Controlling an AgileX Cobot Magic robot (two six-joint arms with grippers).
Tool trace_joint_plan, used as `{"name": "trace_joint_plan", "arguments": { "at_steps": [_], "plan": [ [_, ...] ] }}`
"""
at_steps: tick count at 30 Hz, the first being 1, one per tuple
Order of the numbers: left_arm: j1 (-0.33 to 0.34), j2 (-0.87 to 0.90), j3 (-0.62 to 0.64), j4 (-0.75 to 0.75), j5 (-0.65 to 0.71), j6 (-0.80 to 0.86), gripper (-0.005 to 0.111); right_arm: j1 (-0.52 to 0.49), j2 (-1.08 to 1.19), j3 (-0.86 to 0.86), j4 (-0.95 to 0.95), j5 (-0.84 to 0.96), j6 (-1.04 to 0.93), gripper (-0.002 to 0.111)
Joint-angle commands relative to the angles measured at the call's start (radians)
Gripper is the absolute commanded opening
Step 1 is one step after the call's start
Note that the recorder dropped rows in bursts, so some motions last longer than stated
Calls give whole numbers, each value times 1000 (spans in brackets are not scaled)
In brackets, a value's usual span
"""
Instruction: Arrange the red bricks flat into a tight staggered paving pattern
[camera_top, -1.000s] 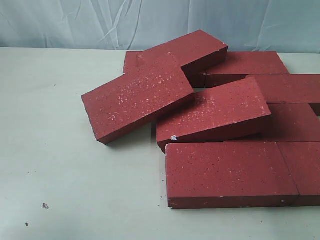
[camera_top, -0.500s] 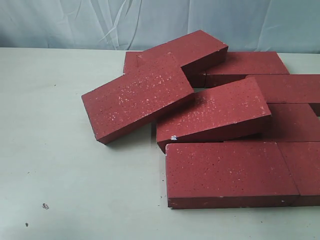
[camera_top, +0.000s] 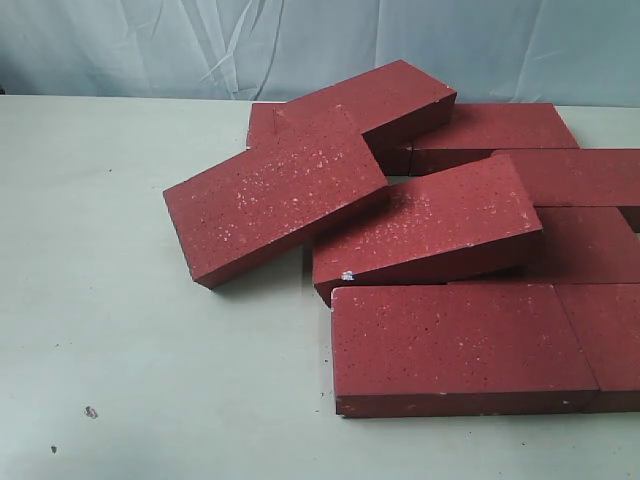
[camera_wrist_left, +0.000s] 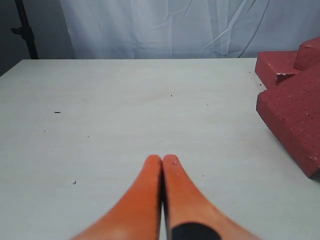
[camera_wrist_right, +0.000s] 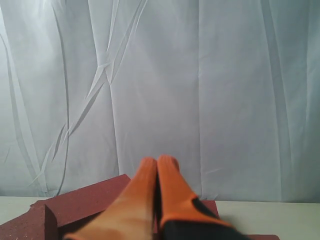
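Several red bricks lie in a loose heap on the right half of the pale table (camera_top: 120, 330). One brick (camera_top: 275, 195) tilts at the heap's left edge, another (camera_top: 430, 225) leans across the middle, and a flat one (camera_top: 460, 345) lies nearest the front. Neither gripper shows in the exterior view. In the left wrist view my left gripper (camera_wrist_left: 162, 159) is shut and empty over bare table, with bricks (camera_wrist_left: 295, 110) off to one side. The right gripper (camera_wrist_right: 158, 161) is shut and empty, raised above a brick (camera_wrist_right: 85, 200) and facing the curtain.
A pale blue curtain (camera_top: 320, 45) hangs behind the table. Bare table surface stretches left of the heap. A dark stand (camera_wrist_left: 25, 30) is at the table's far corner in the left wrist view. Small specks (camera_top: 90, 412) dot the table.
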Motion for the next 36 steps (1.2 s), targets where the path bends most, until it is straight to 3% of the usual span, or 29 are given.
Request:
{"name": "trace_joint_plan", "arguments": {
  "at_steps": [1,12,20,36],
  "plan": [
    [1,-6,4,-8,-10,1,0,-5,29,-9,-7,10,0,-1],
    [1,-6,4,-8,-10,1,0,-5,310,-204,-7,339,0,-1],
    [1,-6,4,-8,-10,1,0,-5,547,-327,17,480,0,-1],
    [1,-6,4,-8,-10,1,0,-5,936,-353,17,414,-7,-1]
  ]
}}
